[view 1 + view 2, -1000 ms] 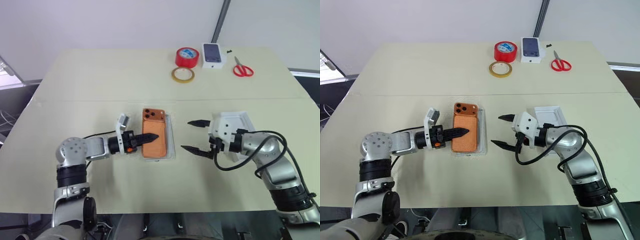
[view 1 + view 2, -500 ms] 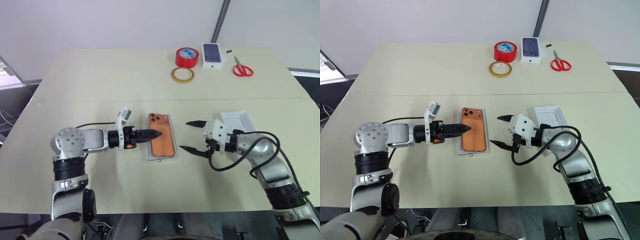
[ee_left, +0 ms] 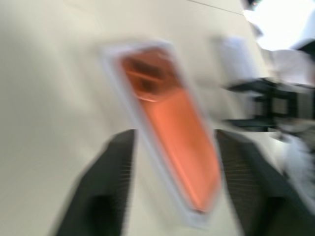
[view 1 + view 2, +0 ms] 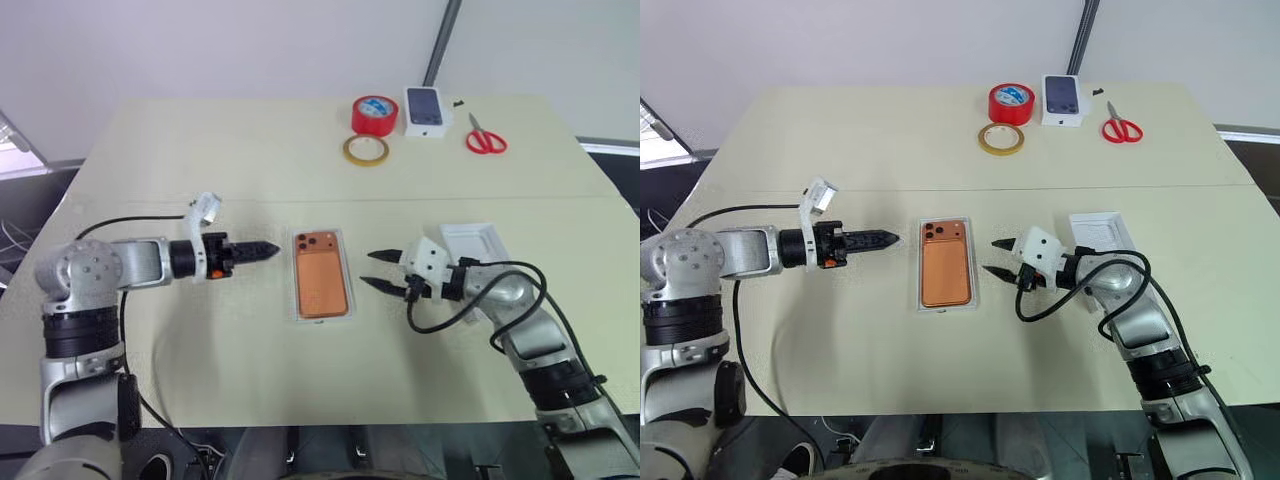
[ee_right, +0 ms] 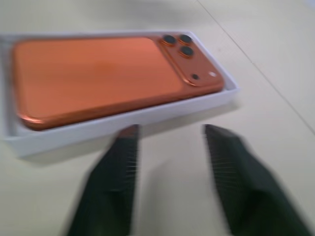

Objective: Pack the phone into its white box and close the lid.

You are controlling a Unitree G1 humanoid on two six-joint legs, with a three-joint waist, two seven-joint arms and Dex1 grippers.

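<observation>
I see the phone [image 4: 945, 272] lying back up inside the white box [image 4: 921, 300] on the desk [image 4: 840, 140], its camera cluster at the far end. The box sits between my two tools. My left tool [image 4: 883, 239] is off to the box's left, apart from it, tips pointing toward it; in the head views its fingers look close together, yet its wrist view shows a gap between them with nothing held, so it is about half open. My right tool [image 4: 997, 257] is just right of the box, tips aimed at its long side, fingers parted and empty. The lid [image 4: 1103, 232] lies behind the right tool, beside its wrist. Far beyond both tools sit a red tape roll [image 4: 1011, 102], a tan tape ring [image 4: 1000, 138], a small printed box [image 4: 1063, 99] and red scissors [image 4: 1121, 129].
</observation>
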